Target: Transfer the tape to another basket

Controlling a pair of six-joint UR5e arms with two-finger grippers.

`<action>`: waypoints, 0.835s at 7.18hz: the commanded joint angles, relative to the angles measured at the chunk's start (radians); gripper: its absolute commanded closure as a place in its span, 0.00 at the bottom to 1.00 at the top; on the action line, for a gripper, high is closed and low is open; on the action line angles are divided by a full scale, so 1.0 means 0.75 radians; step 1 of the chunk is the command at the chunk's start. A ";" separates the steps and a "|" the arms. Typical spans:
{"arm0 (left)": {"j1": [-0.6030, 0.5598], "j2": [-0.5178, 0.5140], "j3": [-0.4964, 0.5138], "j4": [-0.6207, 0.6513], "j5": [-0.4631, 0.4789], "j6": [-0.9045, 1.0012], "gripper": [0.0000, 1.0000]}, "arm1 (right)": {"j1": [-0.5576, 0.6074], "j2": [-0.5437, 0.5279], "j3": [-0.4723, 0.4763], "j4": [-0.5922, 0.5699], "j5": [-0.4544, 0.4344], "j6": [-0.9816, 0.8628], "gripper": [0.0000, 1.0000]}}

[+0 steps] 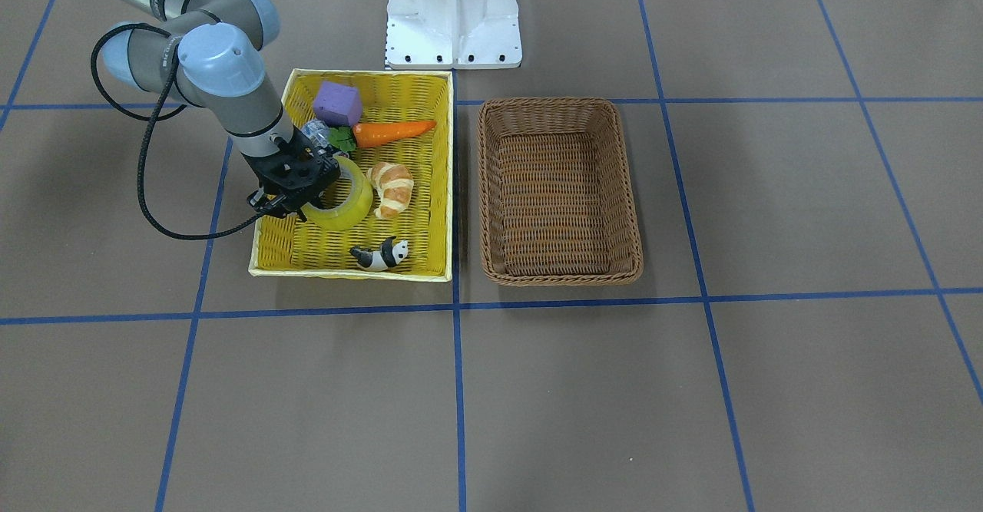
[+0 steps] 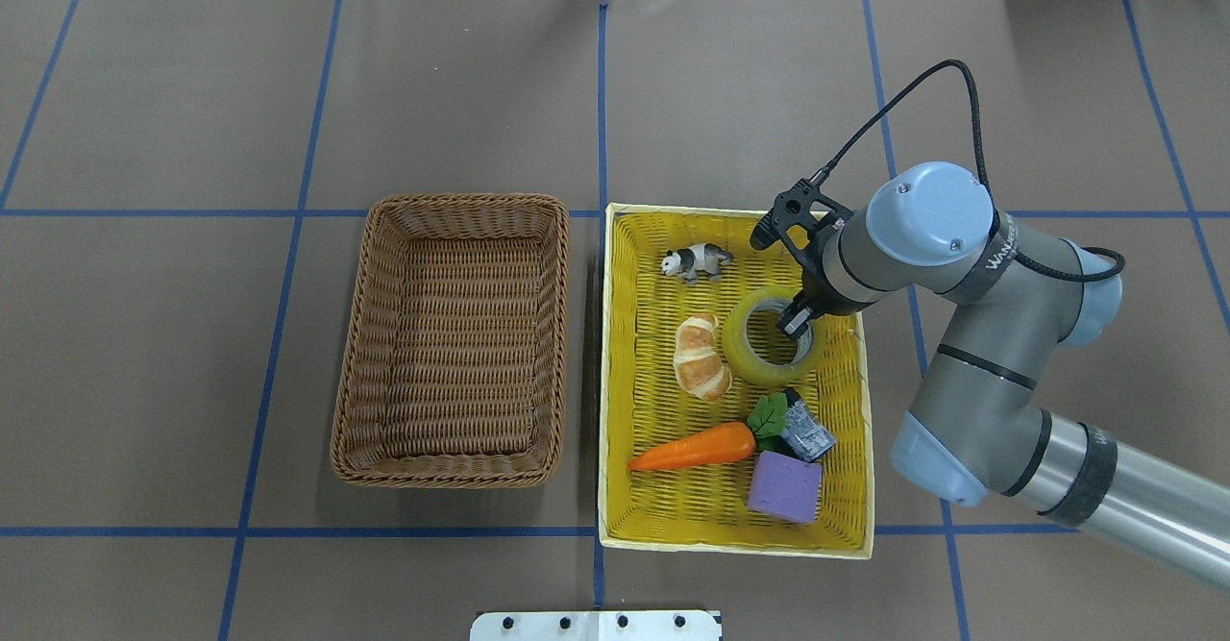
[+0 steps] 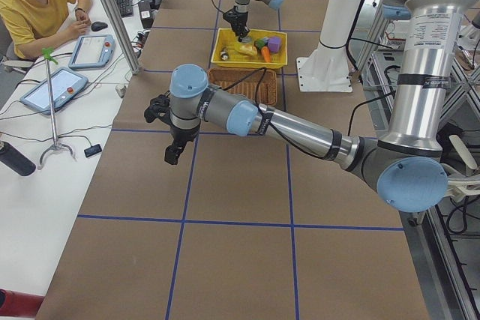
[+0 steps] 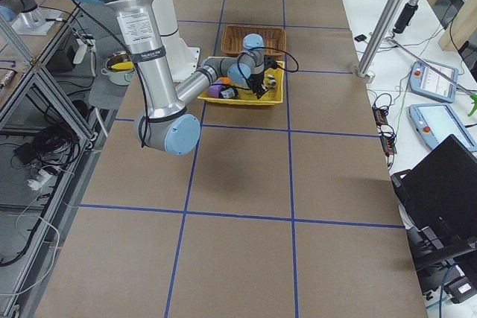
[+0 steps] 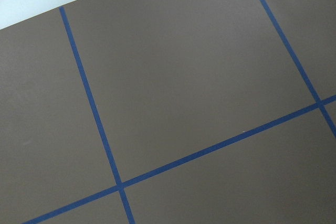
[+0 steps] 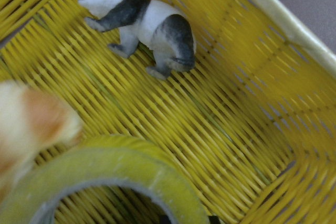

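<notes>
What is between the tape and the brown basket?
The croissant lies right beside the tape, then comes the yellow basket's wall and a strip of bare table before the brown basket, seen from overhead.

Two baskets side by side on the table, one filled, one not.

On the table (image 2: 192,382) in the overhead view, the wicker basket (image 2: 452,213) sits left of the yellow basket (image 2: 615,382), just beside it, their long sides parallel. In the yellow basket, the panda (image 2: 697,260) lies at the far end; nearer come the croissant (image 2: 701,356) on the left and the tape (image 2: 764,357) just right of it, lying flat. Nearer still, the carrot (image 2: 692,449) lies crosswise, with the cylinder (image 2: 805,432) by its leafy end and the cube (image 2: 785,486) in the near right corner. The right pincer (image 2: 794,319) reaches in from the right, one finger inside the tape's core. The left pincer (image 3: 171,154) hangs over bare table, well apart from both baskets.
</notes>
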 commanded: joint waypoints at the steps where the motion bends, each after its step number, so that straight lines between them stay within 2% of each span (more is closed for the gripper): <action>1: 0.000 0.000 -0.004 0.000 0.000 0.000 0.01 | 0.128 0.009 0.087 0.004 0.014 -0.013 1.00; 2: 0.000 -0.002 -0.014 0.000 0.000 0.000 0.01 | 0.214 0.009 0.136 0.010 0.016 0.006 1.00; 4: 0.000 -0.010 -0.077 -0.002 -0.002 -0.004 0.01 | 0.374 0.030 0.155 0.033 0.014 0.022 1.00; 5: 0.008 -0.030 -0.124 -0.010 -0.026 -0.004 0.01 | 0.399 0.052 0.151 0.043 0.004 0.051 1.00; 6: 0.039 -0.093 -0.116 -0.097 -0.097 -0.006 0.01 | 0.401 0.087 0.141 0.063 -0.016 0.213 1.00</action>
